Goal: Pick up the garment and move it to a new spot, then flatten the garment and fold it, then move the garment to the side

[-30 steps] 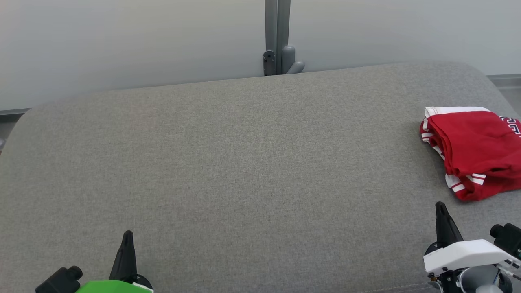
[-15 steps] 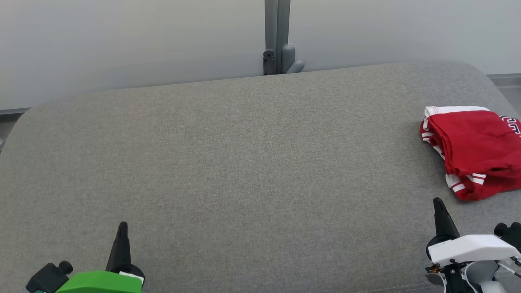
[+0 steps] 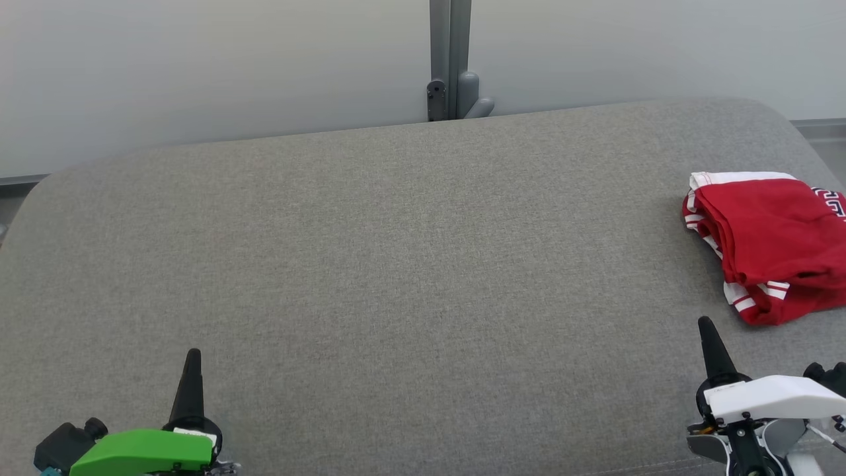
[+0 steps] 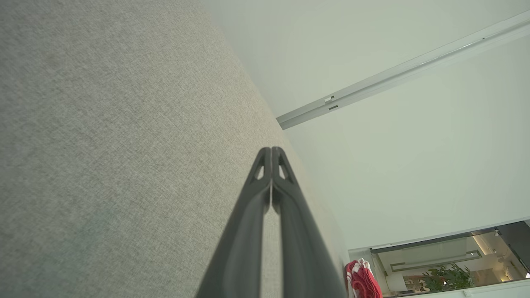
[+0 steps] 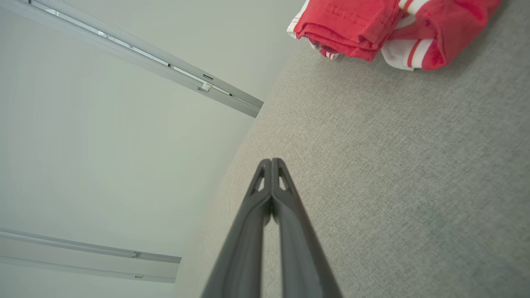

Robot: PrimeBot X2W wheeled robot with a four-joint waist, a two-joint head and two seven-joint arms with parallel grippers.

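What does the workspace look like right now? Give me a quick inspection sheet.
Surface: grey fabric cushion, smooth and flat.
Job's things: red garment with white stripes, loosely folded, at the cushion's right end.
Clutter: nothing seen.
Pincers: left pincer shut, empty, at near left; right pincer shut, empty, just short of the garment, not touching it.
Cables: thin wire by the right wrist.
Surroundings: pale wall panels, grey post behind the cushion.

The red garment (image 3: pixel 773 244) runs off the head view's right edge, leaving its dark lettering (image 3: pixel 834 203) cut short and unreadable. The right wrist view's top edge crops it too. In the left wrist view it is small, cut by the bottom edge.
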